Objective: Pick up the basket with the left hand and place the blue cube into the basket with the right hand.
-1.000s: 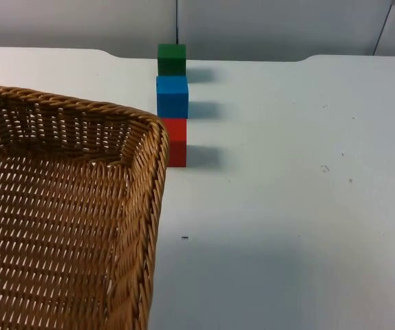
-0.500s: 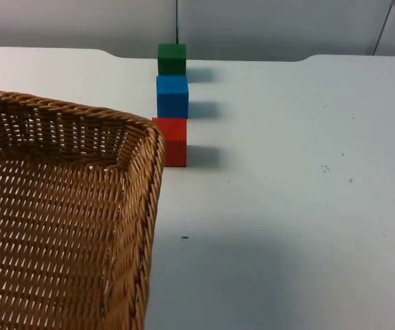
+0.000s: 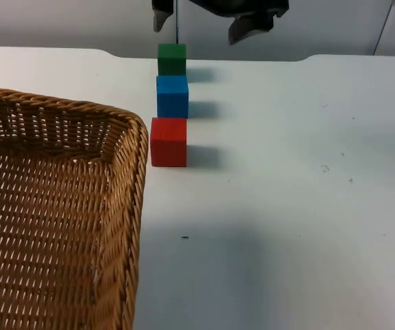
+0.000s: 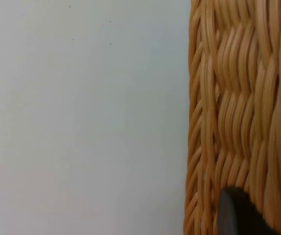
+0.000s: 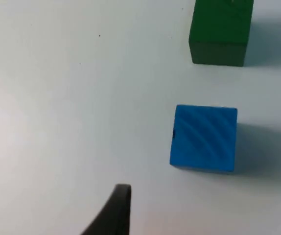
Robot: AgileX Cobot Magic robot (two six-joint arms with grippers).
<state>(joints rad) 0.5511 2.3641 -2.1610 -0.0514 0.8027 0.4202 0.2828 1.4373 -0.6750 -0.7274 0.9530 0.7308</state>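
The woven wicker basket (image 3: 53,206) fills the left of the top view, its rim just left of the red cube. In the left wrist view a black fingertip (image 4: 234,213) of my left gripper lies against the basket's woven wall (image 4: 238,98), gripping it. The blue cube (image 3: 173,96) stands mid-row between a green cube (image 3: 172,59) behind and a red cube (image 3: 168,141) in front. My right gripper (image 3: 199,20) hangs open above the row's far end, fingers spread wide. The right wrist view shows the blue cube (image 5: 204,138), the green cube (image 5: 221,32) and one fingertip (image 5: 115,210).
The white table (image 3: 301,192) stretches bare to the right of the cube row and in front of it. The grey partition wall (image 3: 80,20) closes off the far edge just behind the green cube.
The basket has slid left, uncovering the whole red cube. My right gripper has come into the top view above the far cubes. The cubes have not moved.
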